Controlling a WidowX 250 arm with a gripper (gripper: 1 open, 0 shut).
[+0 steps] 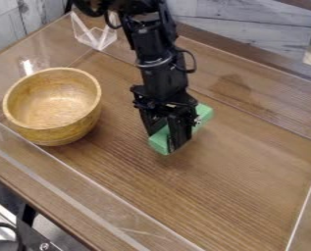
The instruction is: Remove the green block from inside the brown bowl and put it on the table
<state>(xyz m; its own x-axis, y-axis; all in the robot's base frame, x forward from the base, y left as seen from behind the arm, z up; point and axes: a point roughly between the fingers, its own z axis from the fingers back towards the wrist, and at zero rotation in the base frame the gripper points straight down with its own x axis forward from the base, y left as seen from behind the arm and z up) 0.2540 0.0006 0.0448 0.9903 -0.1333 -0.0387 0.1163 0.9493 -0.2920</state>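
The gripper [169,137] is seen clamped on the block [186,130], fingers pointing steeply down at the table [249,186]. The block sits directly between the jaws, its green ends showing at lower left and upper right of the fingers, so its long axis is judged to run across the grip, diagonally. Its lower end appears to rest on, or just above, the tabletop; contact cannot be confirmed. The bowl [50,105] lies well apart at the picture's left, empty. Release is judged the remaining step: jaws parted, then a straight lift clear.
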